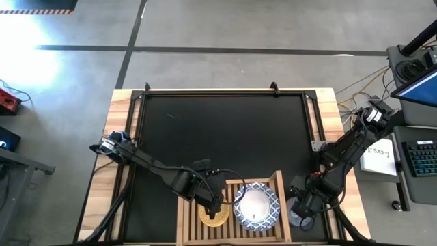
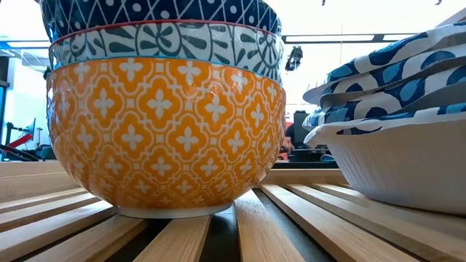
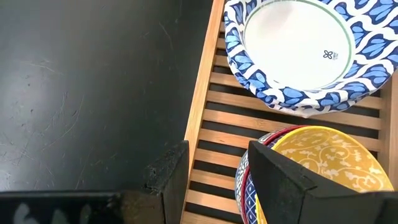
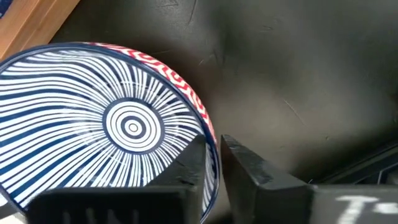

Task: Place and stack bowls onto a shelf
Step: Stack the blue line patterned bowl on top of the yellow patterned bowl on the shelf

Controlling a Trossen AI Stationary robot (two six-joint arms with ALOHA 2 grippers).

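Observation:
A stack of small bowls (image 1: 215, 216) stands on the left half of the wooden shelf (image 1: 278, 184). In the low view an orange-patterned bowl (image 2: 167, 131) rests on the slats at the bottom, and the top bowl (image 3: 323, 158) is blue outside and yellow inside. A stack of white bowls with blue rims (image 1: 258, 206) (image 3: 298, 50) fills the right half. My left gripper (image 1: 217, 203) (image 3: 217, 155) hangs open over the small stack's rim; whether a finger touches it, I cannot tell. My right gripper (image 1: 300, 203) (image 4: 214, 146) is shut on a red bowl (image 4: 124, 124) with a blue-striped inside, right of the shelf. My right gripper pinches the red bowl's rim (image 4: 208, 134) at the side nearest the wrist, one finger (image 4: 189, 165) inside the bowl and one (image 4: 255, 171) outside. The fingers come from above, slanting. Whether the bowl's foot is on the mat or lifted does not show.
The large black mat (image 1: 218, 130) lies bare beyond the shelf. The shelf's raised side rail (image 3: 202, 93) runs close beside my left gripper's outer finger. Right of the table are a keyboard (image 1: 425, 157) and a paper sheet (image 1: 379, 157).

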